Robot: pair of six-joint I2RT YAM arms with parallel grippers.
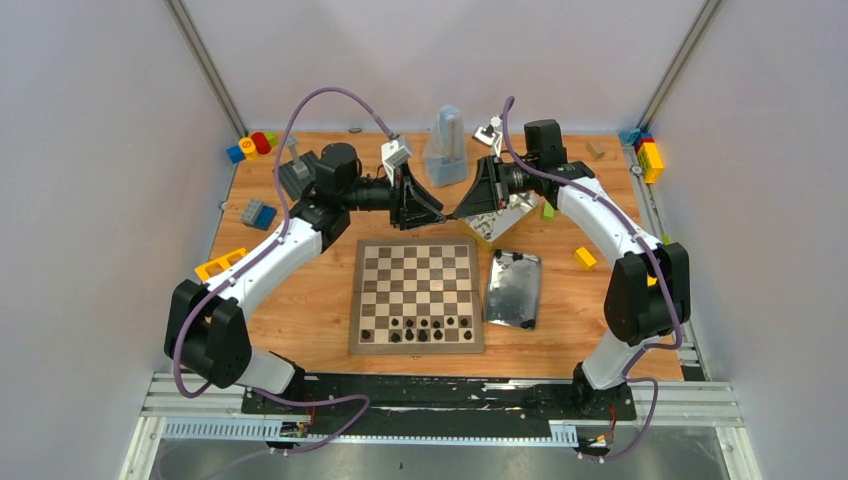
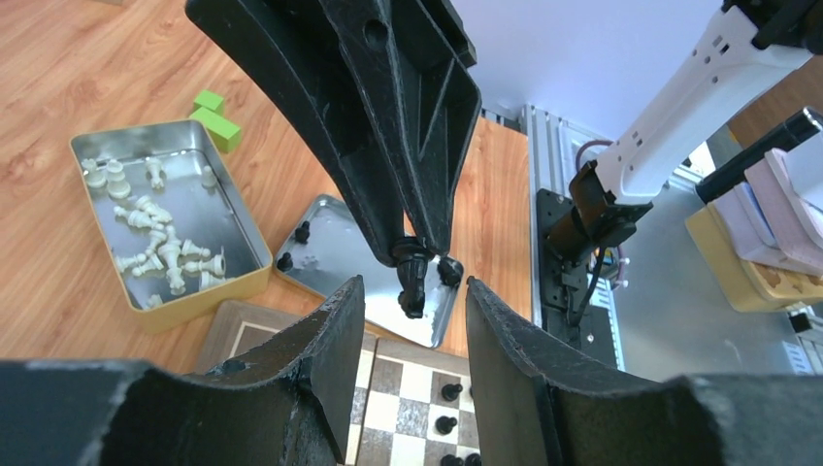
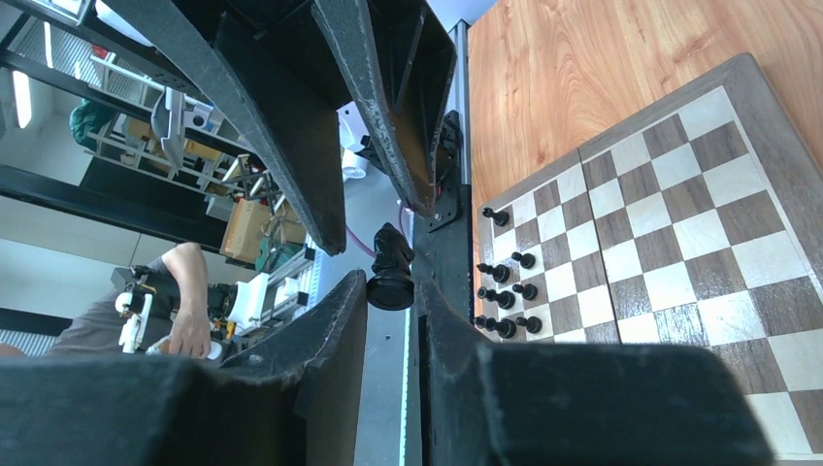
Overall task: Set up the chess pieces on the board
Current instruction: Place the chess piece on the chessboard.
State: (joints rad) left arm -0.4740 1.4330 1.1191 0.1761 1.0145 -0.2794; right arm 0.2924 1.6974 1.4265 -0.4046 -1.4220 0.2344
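Mid-air handover above the far edge of the board (image 1: 415,265), which lies at the middle of the counter's (image 1: 300,310) near edge. The right gripper (image 2: 420,254) has its jaws closed on a single black piece (image 3: 392,277), pinched at the very tips and hanging clear of everything below. Facing it nose to nose, the left gripper (image 3: 378,231) holds its jaws spread wide on either side of that piece. Whether the piece is already inside them or just short of the tips cannot be told.

A handful of black pieces (image 1: 420,325) stand on the board's nearest ranks. The white pieces (image 2: 146,228) lie jumbled in an open tin (image 2: 209,301) towards the counter's far right, and a few more black ones sit on the tin's lid (image 2: 330,248) beside the board's right edge.

The risk here is the exchange itself. If the right jaws let go before the left ones have closed, the glossy piece is likely to drop, bounce on the board and roll off the counter's edge (or scatter the ranks already set). A left grip that closes off-centre could twist the piece out of the thin tip hold, and the two sets of jaws are close enough to knock together.
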